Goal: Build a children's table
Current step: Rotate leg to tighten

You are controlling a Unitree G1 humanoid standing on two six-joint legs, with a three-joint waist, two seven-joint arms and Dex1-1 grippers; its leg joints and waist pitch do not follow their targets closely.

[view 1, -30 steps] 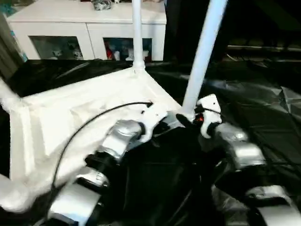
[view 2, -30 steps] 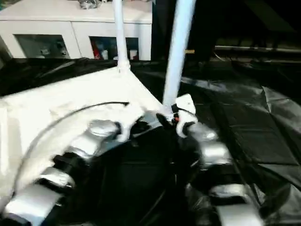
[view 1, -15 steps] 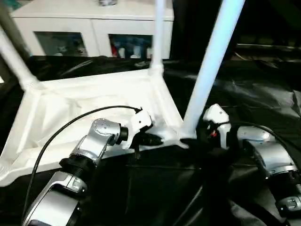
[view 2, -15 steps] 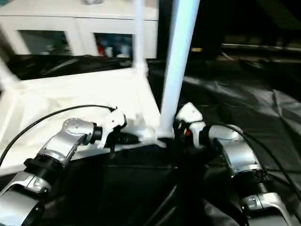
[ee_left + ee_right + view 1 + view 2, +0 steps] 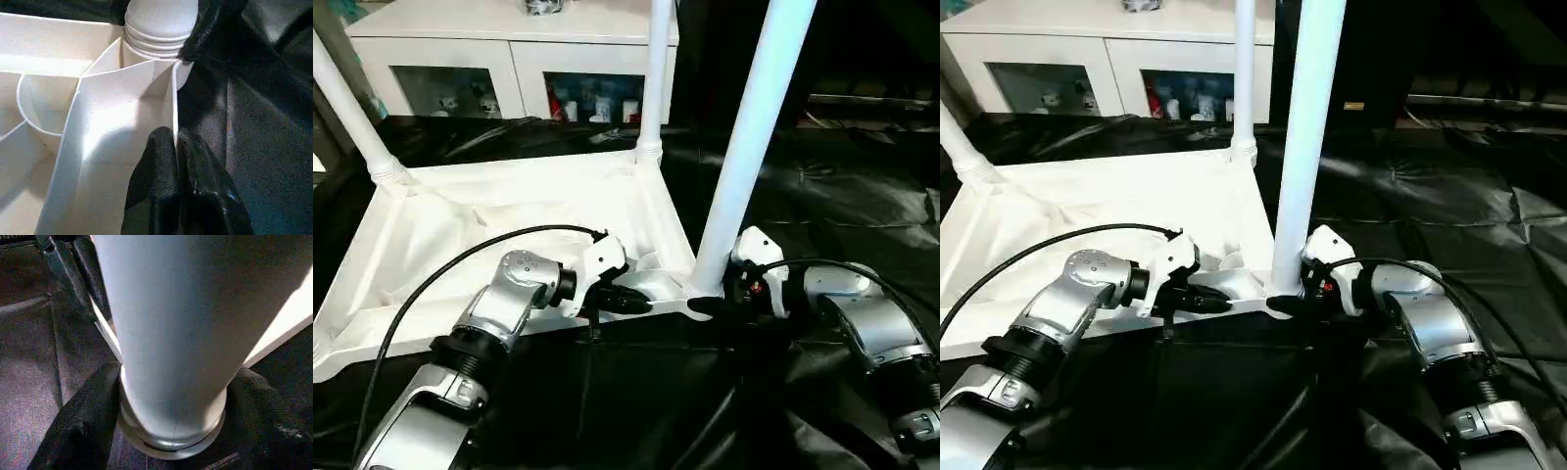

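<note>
The left gripper (image 5: 176, 161) is pinched shut on the thin side wall of the children's table (image 5: 509, 225), one black finger on either face of the rim. In the head views it sits near the middle of the picture, at about 9 o'clock from the near leg (image 5: 744, 147).

The right gripper (image 5: 171, 431) stands with its fingers spread around the base of that near leg, one finger (image 5: 83, 416) on each side of the ringed foot. The pads lie at the collar, but whether they press on it I cannot tell. In the left eye view this gripper (image 5: 710, 294) sits at 3 o'clock from the left one, with the leg's socket between the two.

The table lies upside down on black sheeting (image 5: 842, 196), ribbed underside up. Its near rim runs from the socket toward 8 o'clock. Further legs rise at 12 o'clock (image 5: 656, 78) and at 10 o'clock (image 5: 347, 108). The near corner is crowded, with both grippers close on the same socket. Bare sheeting opens toward 3 o'clock and 5 o'clock, beside the right forearm (image 5: 871, 333). Toward 12 o'clock, beyond the table's far rim, stands a white cabinet (image 5: 509, 49) with glass doors.

Against a second ago, the whole view has shifted, so more of the table's far-left corner shows. Both wrists have turned, and the forearms now splay outward from the corner. The right gripper's fingers have drawn in closer around the leg's base. The left gripper's pinch on the rim is unchanged.
</note>
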